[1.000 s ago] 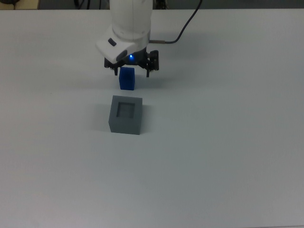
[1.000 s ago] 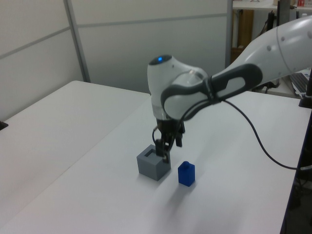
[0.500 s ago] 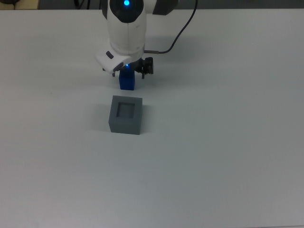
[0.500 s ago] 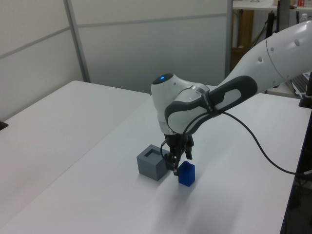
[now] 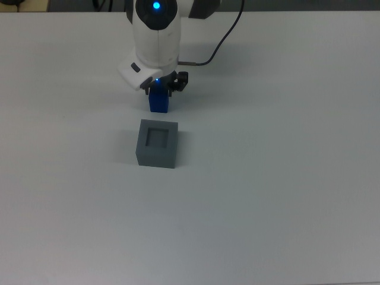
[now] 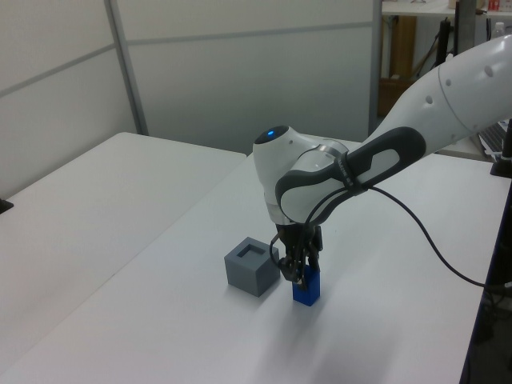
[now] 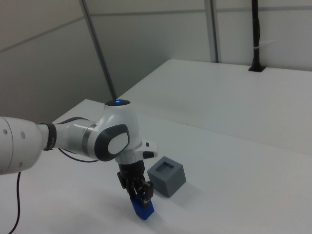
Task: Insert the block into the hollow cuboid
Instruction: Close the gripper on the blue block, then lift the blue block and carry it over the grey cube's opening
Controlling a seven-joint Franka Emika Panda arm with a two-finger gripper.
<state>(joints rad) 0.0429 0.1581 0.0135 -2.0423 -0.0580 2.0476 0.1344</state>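
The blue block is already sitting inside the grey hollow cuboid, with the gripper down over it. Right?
Not quite. The blue block stands on the white table, beside the grey hollow cuboid and apart from it, as the top view shows; the cuboid's square hole is empty. The gripper is indeed down over the block.

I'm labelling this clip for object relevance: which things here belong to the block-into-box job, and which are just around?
Part of the job:
- small bright blue cubic block
- matte grey square box with a square hole in its top
- the arm's gripper, down at the block

Just around:
- black cable trailing behind the arm
- white table
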